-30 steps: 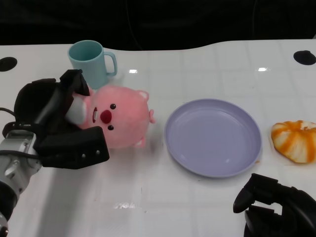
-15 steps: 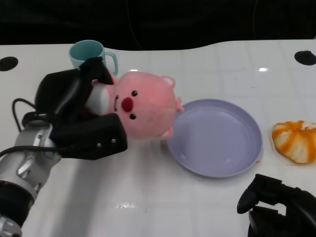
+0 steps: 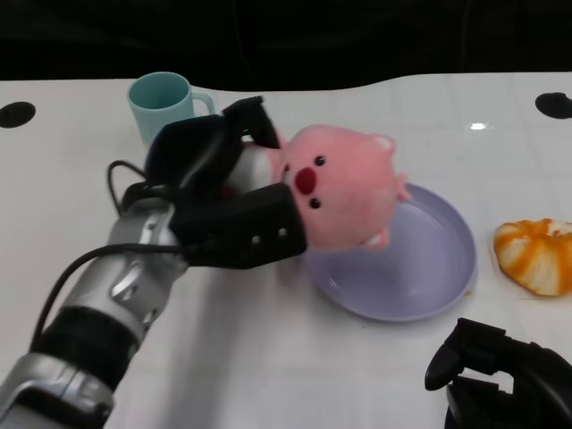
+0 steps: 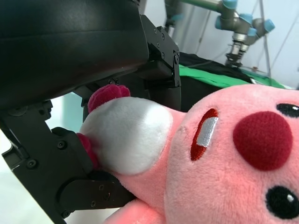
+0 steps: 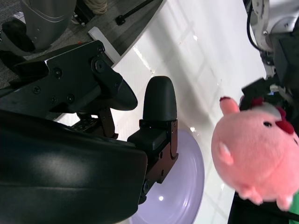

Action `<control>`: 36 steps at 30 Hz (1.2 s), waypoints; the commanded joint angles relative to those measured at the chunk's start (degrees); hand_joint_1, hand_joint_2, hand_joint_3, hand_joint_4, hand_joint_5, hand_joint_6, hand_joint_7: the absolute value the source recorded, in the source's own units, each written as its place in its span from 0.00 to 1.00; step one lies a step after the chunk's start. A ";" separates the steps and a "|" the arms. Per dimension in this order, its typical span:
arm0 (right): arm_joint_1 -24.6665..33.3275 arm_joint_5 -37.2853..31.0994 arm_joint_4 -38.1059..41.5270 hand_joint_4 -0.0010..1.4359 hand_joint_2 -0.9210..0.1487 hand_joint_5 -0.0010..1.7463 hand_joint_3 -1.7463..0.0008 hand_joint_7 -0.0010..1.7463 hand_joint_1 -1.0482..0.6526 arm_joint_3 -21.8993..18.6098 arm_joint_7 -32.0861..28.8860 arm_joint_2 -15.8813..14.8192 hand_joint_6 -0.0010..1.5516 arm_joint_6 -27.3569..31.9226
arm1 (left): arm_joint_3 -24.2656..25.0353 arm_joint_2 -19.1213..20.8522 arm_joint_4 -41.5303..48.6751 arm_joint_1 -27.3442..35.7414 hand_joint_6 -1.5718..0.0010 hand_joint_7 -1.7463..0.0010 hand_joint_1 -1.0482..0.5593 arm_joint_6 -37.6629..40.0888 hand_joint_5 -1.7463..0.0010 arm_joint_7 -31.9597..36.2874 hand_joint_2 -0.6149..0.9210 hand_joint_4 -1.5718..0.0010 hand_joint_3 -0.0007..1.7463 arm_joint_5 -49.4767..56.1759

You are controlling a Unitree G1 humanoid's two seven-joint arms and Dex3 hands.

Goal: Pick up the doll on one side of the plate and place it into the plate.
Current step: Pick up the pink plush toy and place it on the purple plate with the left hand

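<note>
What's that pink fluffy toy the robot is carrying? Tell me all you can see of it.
The round pink plush doll has black bead eyes, a dark red nose, small ears and feet, and a white patch at the held end. The robot's left hand grips it there, holding it tilted in the air over the far-left rim of the lavender plate.
</note>
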 commanded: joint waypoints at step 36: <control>1.70 -0.25 -2.53 0.47 0.24 1.00 0.34 0.91 0.55 1.36 -0.99 -0.36 0.33 -0.13 | -3.92 -14.27 22.63 -14.44 0.44 0.72 0.52 2.01 0.11 -4.67 0.88 0.52 0.25 -1.19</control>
